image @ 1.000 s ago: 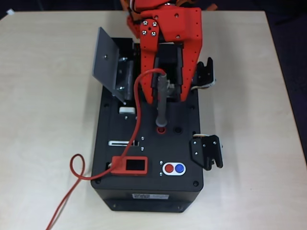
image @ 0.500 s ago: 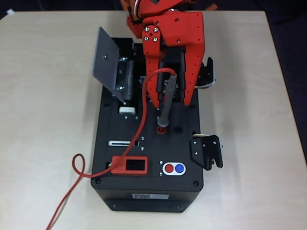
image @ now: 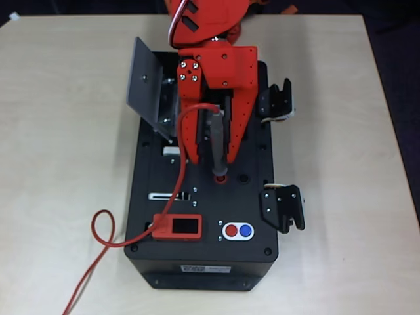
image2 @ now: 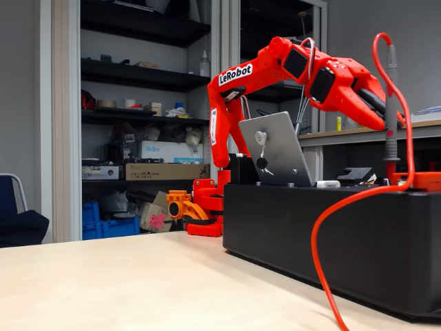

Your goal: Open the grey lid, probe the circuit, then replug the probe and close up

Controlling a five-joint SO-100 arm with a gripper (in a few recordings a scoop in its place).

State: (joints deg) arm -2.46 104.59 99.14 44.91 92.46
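Sitting on the pale worktop [image: 59, 164]: black box [image: 203, 262], near end toward the bottom of the overhead view.

Trailing off the near-left edge of the worktop: red cable [image: 98, 230], looping once beside the box, then climbing over the box top toward the probe's rear end.

Lying on the near part of the box top: red module with a black screen [image: 178, 227], and just right of it a pale oval plate with a red and a blue button [image: 237, 230]. Hanging on the box's right edge: two black latches [image: 282, 207].

Standing upright at mid-box: the probe [image: 217, 141], tip down in the red socket [image: 221, 177], with a black socket [image: 244, 178] just beside it on the right. In the fixed view, rising vertically from the box top, cable arching over from its upper end [image2: 391, 103].

Straddling the probe from behind: end effector [image: 211, 156], one red finger on each side of the rod. Touching or just clear: cannot tell from either view, so grip state undetermined.

Standing open at the far left: the grey lid [image: 144, 84], tilted up on its hinge, black knob showing in the fixed view [image2: 274, 155].

Showing in the opening beside the lid: shiny metal parts; the circuit not clearly distinguishable.
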